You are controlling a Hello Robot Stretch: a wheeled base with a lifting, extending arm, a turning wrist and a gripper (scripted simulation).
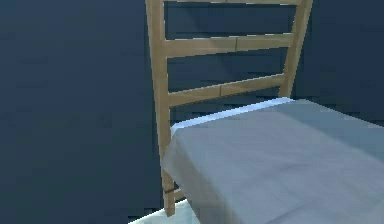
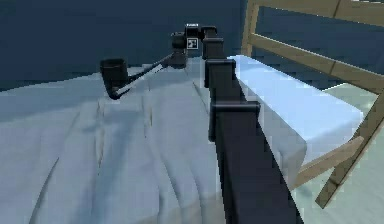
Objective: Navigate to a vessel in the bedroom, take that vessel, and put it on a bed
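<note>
A dark cup-shaped vessel [image 2: 112, 70] shows at the far end of my gripper [image 2: 120, 86], over the bed's [image 2: 100, 160] rumpled grey cover near its far edge. Its lower part overlaps the cover, so I cannot tell whether the gripper holds it or it rests on the bed. The arm [image 2: 240, 140] reaches out across the bed from the bottom edge, with its white marker squares [image 2: 190, 40] at the wrist. In the forward view the bed [image 1: 290, 160] lies at the lower right, a grey cover over a pale blue sheet.
A wooden slatted headboard [image 1: 230, 60] rises against the dark blue wall [image 1: 70, 100]. In the arm side view a wooden bed frame [image 2: 320, 40] and a pale blue mattress part [image 2: 290, 110] lie to the right. A strip of light floor [image 1: 150, 216] shows below the headboard post.
</note>
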